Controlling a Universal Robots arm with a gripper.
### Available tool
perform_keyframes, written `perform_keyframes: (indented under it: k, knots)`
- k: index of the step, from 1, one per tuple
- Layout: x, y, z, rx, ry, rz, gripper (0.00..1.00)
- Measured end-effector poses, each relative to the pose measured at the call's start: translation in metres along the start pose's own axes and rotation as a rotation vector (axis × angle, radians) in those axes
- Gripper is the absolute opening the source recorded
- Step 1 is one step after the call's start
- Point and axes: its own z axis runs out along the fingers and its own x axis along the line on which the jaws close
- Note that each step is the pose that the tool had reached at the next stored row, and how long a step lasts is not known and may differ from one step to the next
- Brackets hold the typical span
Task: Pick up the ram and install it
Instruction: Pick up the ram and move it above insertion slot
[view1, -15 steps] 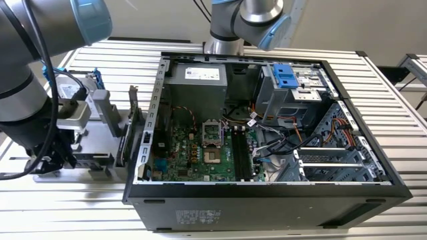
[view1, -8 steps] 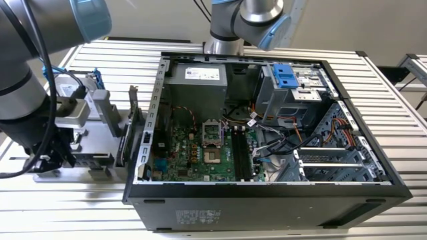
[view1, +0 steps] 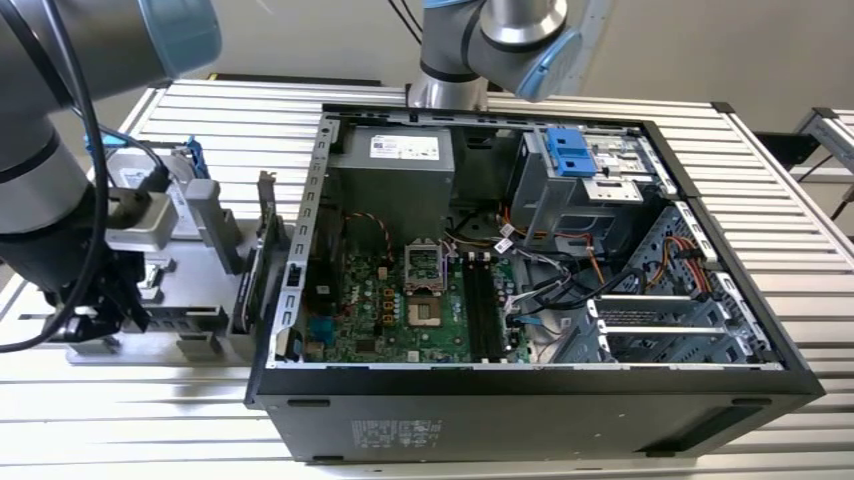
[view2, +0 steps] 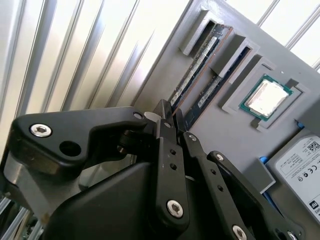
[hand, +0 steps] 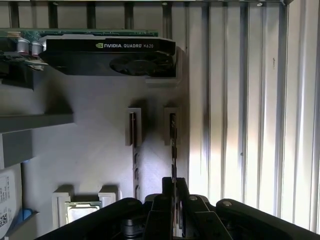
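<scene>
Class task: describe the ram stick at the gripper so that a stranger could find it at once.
Start at the grey tray beside the open computer case. Two thin sticks stand edge-up in parallel slots there. The ram is the one nearer the tray's outer edge, at the gripper; the other stick sits nearer the processor.

The exterior view looks steeply down, from well off, on the open computer case (view1: 534, 410) and slatted desk (view1: 227, 100). Both wrist views sit close behind the claw (view2: 168, 112) (hand: 173, 184), facing the grey tray (view2: 165, 75) (hand: 90, 150) from opposite sides. They share the ram (view2: 197, 70) (hand: 173, 150) it pinches.
</scene>
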Motion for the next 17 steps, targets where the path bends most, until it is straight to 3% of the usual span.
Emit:
perform_keyframes:
  k: [17]
  knots:
    - [-0.0001,0.0,-0.0102,0.0,0.0,0.0,0.0]
